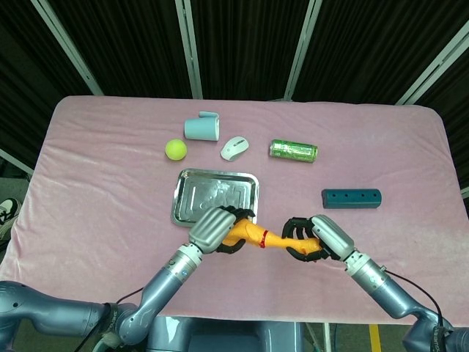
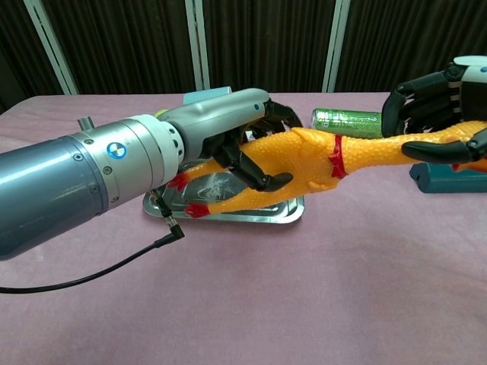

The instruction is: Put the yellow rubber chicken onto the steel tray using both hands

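Note:
The yellow rubber chicken hangs level in the air, a red band round its neck, its red feet over the steel tray. My left hand grips its body, fingers wrapped around it. My right hand holds the neck and head end. In the head view the chicken spans between the left hand and the right hand, just off the near right corner of the steel tray. The chicken's head is hidden in the right hand.
Behind the tray lie a green ball, a light blue cup on its side, a white mouse and a green can. A dark teal block lies to the right, near my right hand.

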Action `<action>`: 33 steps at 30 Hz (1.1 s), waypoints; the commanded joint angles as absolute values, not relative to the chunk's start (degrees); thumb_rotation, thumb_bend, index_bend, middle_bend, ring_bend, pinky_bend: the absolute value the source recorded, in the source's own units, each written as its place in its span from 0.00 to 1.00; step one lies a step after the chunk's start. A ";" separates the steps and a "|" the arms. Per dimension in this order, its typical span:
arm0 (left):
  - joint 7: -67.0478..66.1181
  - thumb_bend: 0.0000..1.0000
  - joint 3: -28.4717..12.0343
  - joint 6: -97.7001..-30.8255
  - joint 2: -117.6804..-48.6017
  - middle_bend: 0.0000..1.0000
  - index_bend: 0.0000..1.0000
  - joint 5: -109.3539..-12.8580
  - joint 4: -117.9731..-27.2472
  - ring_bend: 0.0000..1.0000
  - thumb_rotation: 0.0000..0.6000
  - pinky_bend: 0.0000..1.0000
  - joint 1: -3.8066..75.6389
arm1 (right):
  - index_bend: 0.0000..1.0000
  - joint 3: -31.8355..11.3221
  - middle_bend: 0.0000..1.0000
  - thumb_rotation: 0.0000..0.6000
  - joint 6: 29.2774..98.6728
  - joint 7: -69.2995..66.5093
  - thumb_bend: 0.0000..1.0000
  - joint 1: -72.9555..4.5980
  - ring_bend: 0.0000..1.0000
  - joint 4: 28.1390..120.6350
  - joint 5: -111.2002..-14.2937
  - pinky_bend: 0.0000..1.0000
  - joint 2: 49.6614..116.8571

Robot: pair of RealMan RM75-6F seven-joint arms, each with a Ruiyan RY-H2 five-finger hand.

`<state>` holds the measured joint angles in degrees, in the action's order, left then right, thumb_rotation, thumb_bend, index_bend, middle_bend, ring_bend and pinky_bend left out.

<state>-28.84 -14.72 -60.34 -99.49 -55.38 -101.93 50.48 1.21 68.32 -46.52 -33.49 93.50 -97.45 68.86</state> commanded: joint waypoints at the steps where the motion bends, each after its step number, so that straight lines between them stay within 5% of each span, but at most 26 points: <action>1: -29.82 0.74 -14.71 -61.05 -100.08 0.68 0.56 -55.33 -101.61 0.65 1.00 0.68 50.93 | 0.85 1.26 0.66 1.00 68.43 -46.69 0.93 -33.42 0.67 93.37 -97.39 0.88 68.90; 7: -28.95 0.81 -14.81 -62.76 -100.76 0.81 0.68 -57.09 -101.27 0.75 1.00 0.75 50.62 | 0.85 1.34 0.66 1.00 68.37 -47.18 0.93 -33.41 0.67 93.03 -97.23 0.88 69.09; 11: -28.20 0.80 -14.76 -63.23 -100.75 0.80 0.67 -57.80 -101.10 0.74 1.00 0.75 50.35 | 0.85 1.41 0.66 1.00 68.28 -47.44 0.93 -33.51 0.67 92.82 -97.33 0.88 69.31; 13: -27.79 0.70 -14.67 -63.28 -100.66 0.72 0.59 -58.13 -101.14 0.65 1.00 0.68 50.23 | 0.85 1.44 0.66 1.00 68.24 -47.47 0.93 -33.55 0.67 92.71 -97.35 0.88 69.40; 17: -26.69 0.35 -14.25 -62.35 -99.62 0.47 0.35 -58.00 -102.07 0.38 1.00 0.41 49.91 | 0.85 1.37 0.66 1.00 68.32 -47.61 0.93 -33.50 0.67 92.50 -97.14 0.88 69.40; 21: -26.04 0.20 -14.16 -61.87 -98.68 0.23 0.13 -57.92 -102.68 0.16 0.96 0.20 49.71 | 0.85 1.42 0.66 1.00 68.41 -47.75 0.93 -33.43 0.67 92.33 -97.06 0.88 69.34; 26: -26.10 0.15 -13.90 -60.85 -97.17 0.01 0.04 -57.28 -103.71 0.00 0.90 0.09 49.79 | 0.85 1.43 0.66 1.00 68.61 -47.94 0.93 -33.34 0.67 92.14 -97.02 0.88 69.26; 33: -25.03 0.15 -13.76 -61.86 -95.56 0.00 0.02 -58.71 -105.26 0.00 0.89 0.06 48.96 | 0.85 1.49 0.66 1.00 68.68 -48.45 0.93 -33.24 0.67 91.79 -96.87 0.88 69.09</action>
